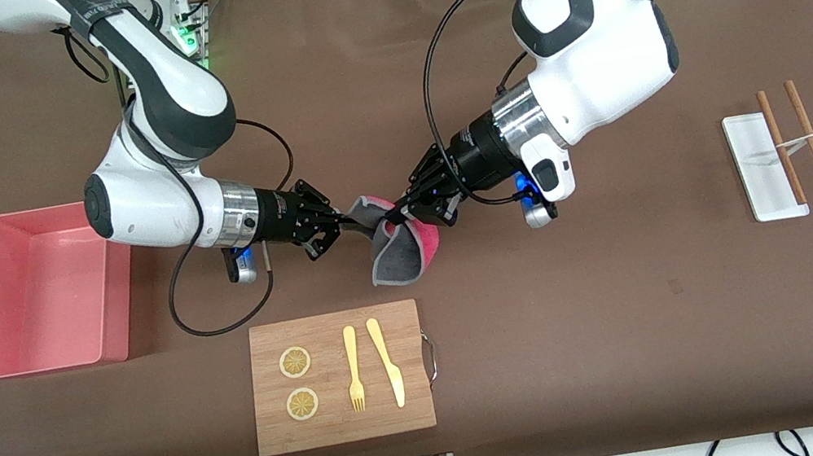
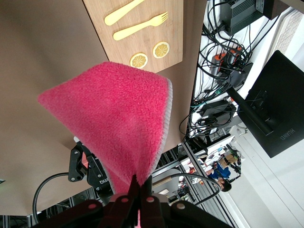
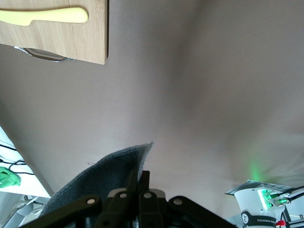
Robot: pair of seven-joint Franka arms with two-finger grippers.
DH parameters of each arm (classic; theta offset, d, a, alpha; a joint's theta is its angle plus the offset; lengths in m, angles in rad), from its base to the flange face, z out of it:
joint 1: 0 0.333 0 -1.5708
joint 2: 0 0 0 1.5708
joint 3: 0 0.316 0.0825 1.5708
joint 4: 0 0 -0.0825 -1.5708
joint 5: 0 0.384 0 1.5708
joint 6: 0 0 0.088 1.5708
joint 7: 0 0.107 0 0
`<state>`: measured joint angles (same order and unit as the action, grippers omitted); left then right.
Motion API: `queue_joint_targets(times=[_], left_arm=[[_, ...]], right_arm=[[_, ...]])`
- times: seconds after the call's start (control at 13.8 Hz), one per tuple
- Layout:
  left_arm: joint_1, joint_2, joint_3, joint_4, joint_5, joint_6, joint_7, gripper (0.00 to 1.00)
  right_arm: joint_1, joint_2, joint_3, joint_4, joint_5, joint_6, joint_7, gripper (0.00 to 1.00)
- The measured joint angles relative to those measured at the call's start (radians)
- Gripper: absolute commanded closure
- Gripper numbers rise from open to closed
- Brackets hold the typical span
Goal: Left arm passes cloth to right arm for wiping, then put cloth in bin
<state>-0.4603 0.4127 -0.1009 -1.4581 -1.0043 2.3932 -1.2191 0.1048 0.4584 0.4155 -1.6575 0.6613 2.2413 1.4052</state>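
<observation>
Cloth (image 1: 400, 241) hangs in mid-air over the bare brown surface (image 1: 597, 328) in the front view, above the gap between the cutting board (image 1: 338, 377) and the arms, pinched at once by our left gripper (image 1: 404, 212) and right gripper (image 1: 340, 227). It droops in a soft fold, so we judge it light and limp, best held by an edge or corner. The pink bin (image 1: 45, 288) sits toward the right arm's end.

Left wrist view: our fingers (image 2: 135, 187) are clamped tight on a corner of the cloth (image 2: 114, 123), red face showing.

Right wrist view: our fingers (image 3: 137, 183) are closed on the cloth's (image 3: 104, 178) grey edge, nothing else touched. We judge the handover to be at the point of shared grip.
</observation>
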Motion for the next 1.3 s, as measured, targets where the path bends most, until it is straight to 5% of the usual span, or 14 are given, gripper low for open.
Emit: queue_joint_targets(times=[0.07, 0.14, 0.8, 1.3], left_arm=[[0.0, 0.0, 0.0, 0.0, 0.0, 0.0, 0.0, 0.57], [0.0, 0.0, 0.001, 0.001, 0.0, 0.0, 0.0, 0.01], [0.012, -0.013, 0.019, 0.023, 0.07, -0.028, 0.001, 0.0], [0.077, -0.042, 0.023, 0.024, 0.502, -0.279, 0.015, 0.0]], right_arm=[[0.0, 0.0, 0.001, 0.0, 0.0, 0.0, -0.001, 1.0], [0.0, 0.0, 0.001, 0.0, 0.0, 0.0, -0.003, 1.0], [0.001, 0.0, 0.003, 0.0, -0.001, -0.007, -0.009, 1.0], [0.068, 0.023, 0.007, -0.021, -0.085, -0.156, -0.014, 1.0]])
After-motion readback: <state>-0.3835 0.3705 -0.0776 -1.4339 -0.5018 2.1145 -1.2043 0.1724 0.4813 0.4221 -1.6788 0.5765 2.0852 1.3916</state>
